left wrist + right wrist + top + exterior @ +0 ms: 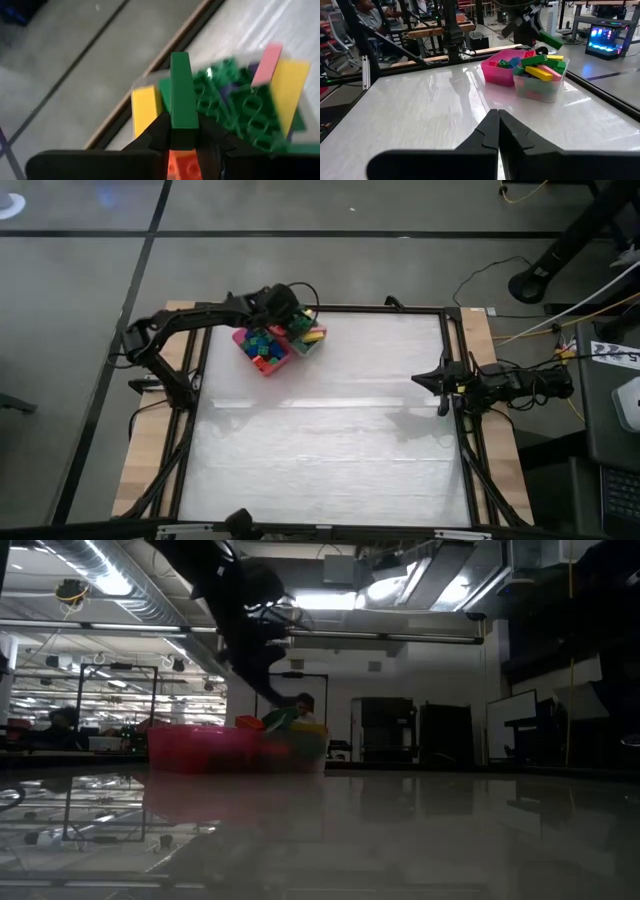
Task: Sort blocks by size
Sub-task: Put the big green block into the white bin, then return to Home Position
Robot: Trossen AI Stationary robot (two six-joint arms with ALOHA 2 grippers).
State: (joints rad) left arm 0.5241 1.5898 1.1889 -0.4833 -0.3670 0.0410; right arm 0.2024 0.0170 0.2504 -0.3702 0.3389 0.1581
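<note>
— Green bar [180, 95] clamped in the left gripper [181, 142], that's the headline. You can see it in the left wrist view, pinched between the two dark fingers [156, 132] and sticking straight out ahead of them.

— And where's that gripper sitting?

— Up over the clear tray [538, 86] at the far left of the table [330, 430]. From the right wrist view the bar [551, 40] hangs tilted in the air, above the tray and not touching the pile.

— What's in that tray?

— Long blocks [542, 67]: yellow, green and pink bars heaped together. Right beside it, touching or near enough, the pink tray [496, 74] holds the short blocks [262, 346], a jumble of green, blue and red.

— From table height?

— Low view shows the left arm [245, 625] coming down from above onto the two trays, pink one in front on the left, clear one on the right.

— And the right side?

— Right gripper [498, 131] is closed on nothing, fingers pressed together. It waits at the table's right edge, well apart from both trays, pointing at them across bare tabletop.
</note>
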